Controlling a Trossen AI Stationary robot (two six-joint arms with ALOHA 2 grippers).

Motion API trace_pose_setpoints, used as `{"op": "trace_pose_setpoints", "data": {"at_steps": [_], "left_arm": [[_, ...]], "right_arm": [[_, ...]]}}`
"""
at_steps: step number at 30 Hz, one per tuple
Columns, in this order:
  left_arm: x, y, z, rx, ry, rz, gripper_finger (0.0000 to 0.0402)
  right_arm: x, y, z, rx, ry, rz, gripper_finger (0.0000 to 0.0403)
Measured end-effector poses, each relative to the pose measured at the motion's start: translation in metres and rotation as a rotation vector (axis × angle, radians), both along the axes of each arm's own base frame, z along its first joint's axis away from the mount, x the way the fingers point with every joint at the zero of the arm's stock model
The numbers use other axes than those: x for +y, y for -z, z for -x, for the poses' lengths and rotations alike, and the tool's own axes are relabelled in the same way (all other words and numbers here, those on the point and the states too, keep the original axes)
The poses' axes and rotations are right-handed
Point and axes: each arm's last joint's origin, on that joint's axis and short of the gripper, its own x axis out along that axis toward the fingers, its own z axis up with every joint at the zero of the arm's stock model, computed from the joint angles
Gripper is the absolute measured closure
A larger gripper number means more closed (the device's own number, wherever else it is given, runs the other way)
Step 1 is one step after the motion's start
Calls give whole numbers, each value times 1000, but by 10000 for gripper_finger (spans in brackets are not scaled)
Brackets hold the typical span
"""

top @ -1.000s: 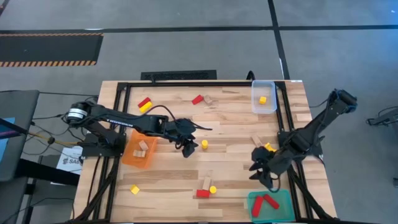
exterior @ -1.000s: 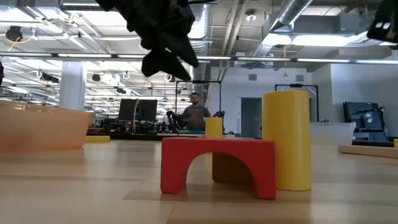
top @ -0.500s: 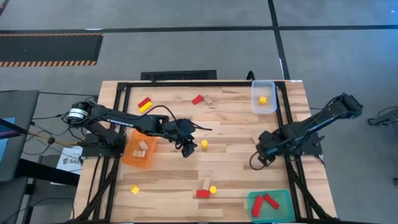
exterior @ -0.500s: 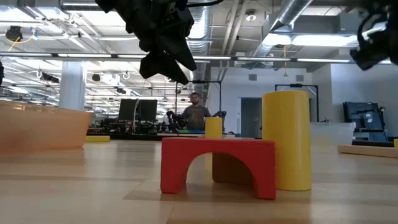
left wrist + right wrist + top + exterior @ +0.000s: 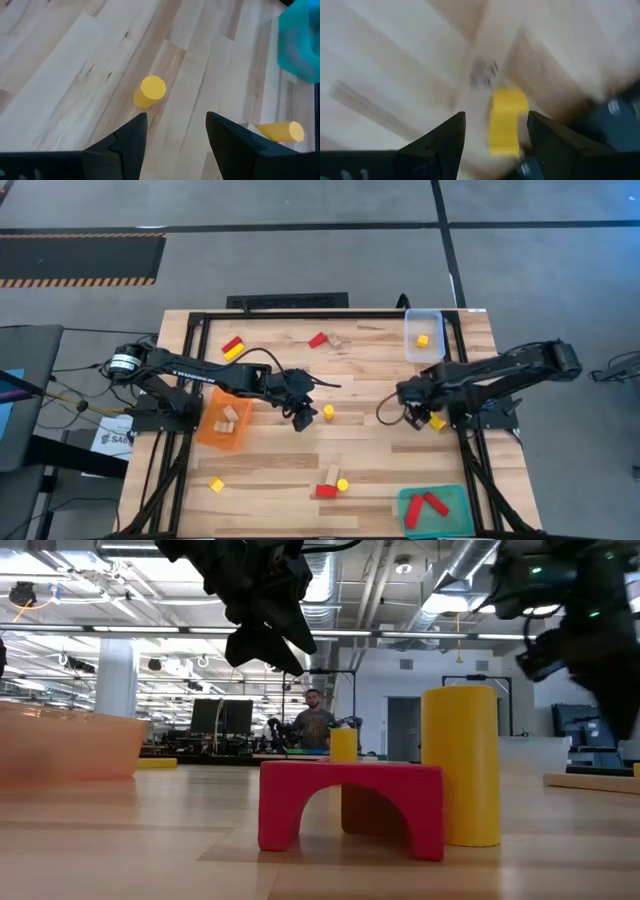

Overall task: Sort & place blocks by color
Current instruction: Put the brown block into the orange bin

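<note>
My left gripper (image 5: 300, 418) hovers open above the table's middle, beside a short yellow cylinder (image 5: 328, 412) that stands on end just ahead of the fingers (image 5: 150, 91). My right gripper (image 5: 408, 396) is open over the table's right part, with a yellow block (image 5: 507, 120) lying on the wood below and between its fingers; the same block (image 5: 437, 421) shows at the arm's edge. A red arch (image 5: 350, 805), a wood block and a yellow cylinder (image 5: 460, 765) stand together near the front edge.
An orange tray (image 5: 222, 423) holds wood blocks, a clear tray (image 5: 424, 337) holds a yellow cube, and a green tray (image 5: 433, 508) holds red blocks. Loose blocks lie near the far edge (image 5: 232, 347) (image 5: 322, 339), and a yellow cube (image 5: 216, 484) lies near the front left. A person stands far behind the table.
My right arm has swung from beside the green tray toward the far edge and slightly right, ending over the yellow block on the right part of the table. The blocks have stayed in place.
</note>
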Motion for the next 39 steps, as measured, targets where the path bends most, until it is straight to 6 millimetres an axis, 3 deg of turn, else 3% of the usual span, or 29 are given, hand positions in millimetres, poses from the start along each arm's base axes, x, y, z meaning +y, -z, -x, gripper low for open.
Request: {"op": "trace_pose_setpoints", "data": {"at_steps": [4, 13, 25, 30, 34, 39], "left_arm": [[-1, 0, 0, 1, 5, 16, 213], [-2, 1, 2, 29, 15, 52, 213], [-5, 5, 6, 81, 12, 64, 213], [-8, 5, 7, 86, 15, 64, 213], [-8, 5, 7, 86, 10, 66, 213], [-8, 5, 7, 85, 4, 67, 213]], "right_arm": [[-14, 7, -15, -74, 18, 5, 168], [-35, 28, -26, -2, 23, -19, 168], [-39, 61, -43, 83, -27, -63, 168], [-39, 63, -46, 55, -46, -66, 173], [-39, 59, -45, 18, -47, -56, 209], [-40, 51, -46, -39, -47, -5, 309]]}}
